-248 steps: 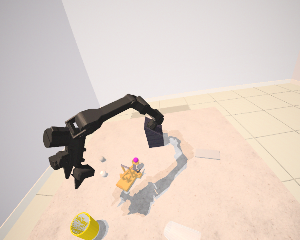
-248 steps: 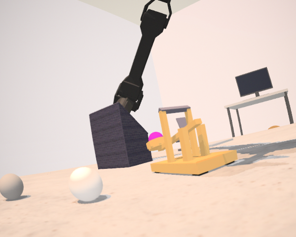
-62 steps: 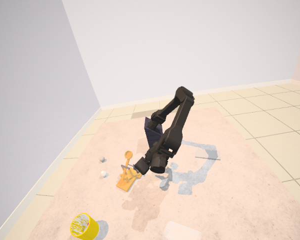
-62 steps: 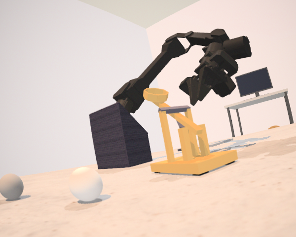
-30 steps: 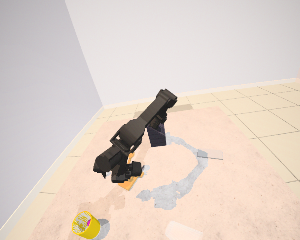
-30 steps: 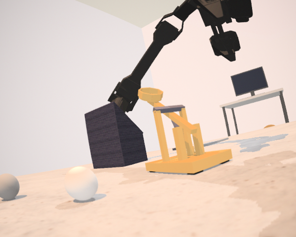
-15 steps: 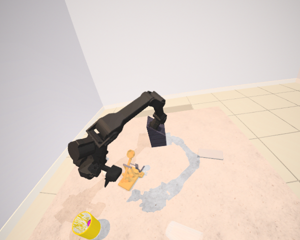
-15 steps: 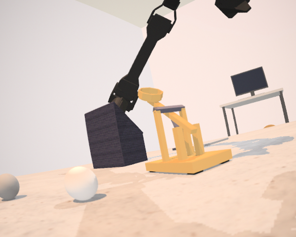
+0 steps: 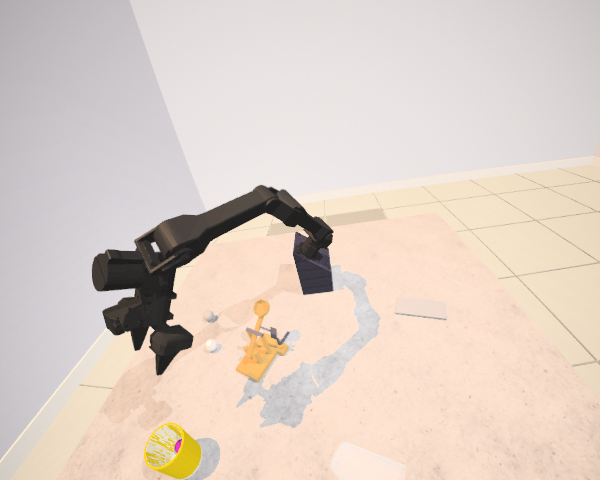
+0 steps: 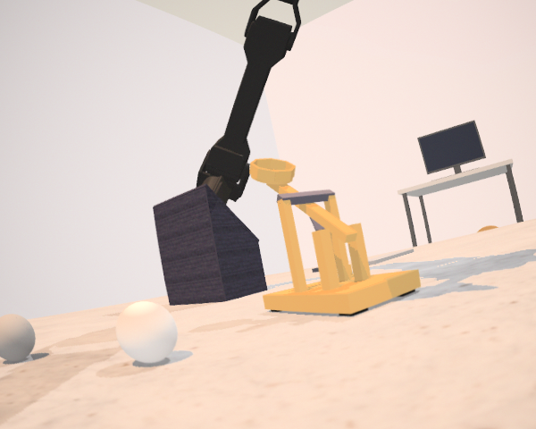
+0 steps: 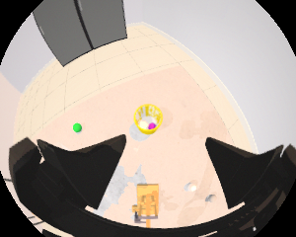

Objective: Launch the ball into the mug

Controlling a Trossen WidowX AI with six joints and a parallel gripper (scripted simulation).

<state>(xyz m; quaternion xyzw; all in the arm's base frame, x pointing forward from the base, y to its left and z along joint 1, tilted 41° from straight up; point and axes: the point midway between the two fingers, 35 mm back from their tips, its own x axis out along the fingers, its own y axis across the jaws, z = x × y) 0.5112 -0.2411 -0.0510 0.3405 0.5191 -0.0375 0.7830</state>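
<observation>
The orange wooden catapult (image 9: 260,347) (image 10: 339,258) (image 11: 147,201) stands in the middle of the mat with its arm raised, and its cup (image 10: 272,170) is empty. A white ball (image 9: 211,345) (image 10: 146,331) (image 11: 191,188) and a grey ball (image 9: 210,315) (image 10: 12,337) lie on the mat left of the catapult. The yellow mug (image 9: 172,450) (image 11: 148,118) stands near the front left of the mat, with a small magenta thing (image 9: 177,445) (image 11: 151,124) inside it. My gripper (image 9: 148,360) (image 11: 163,165) is open and empty. It hangs above the mat just left of the white ball, and it is out of the exterior view.
My arm rises from a dark block (image 9: 314,271) (image 10: 208,249) behind the catapult. Two pale flat slabs (image 9: 420,307) (image 9: 367,462) lie on the mat's right and front. A green ball (image 11: 77,128) lies farther off. A desk with a monitor (image 10: 457,177) stands in the background.
</observation>
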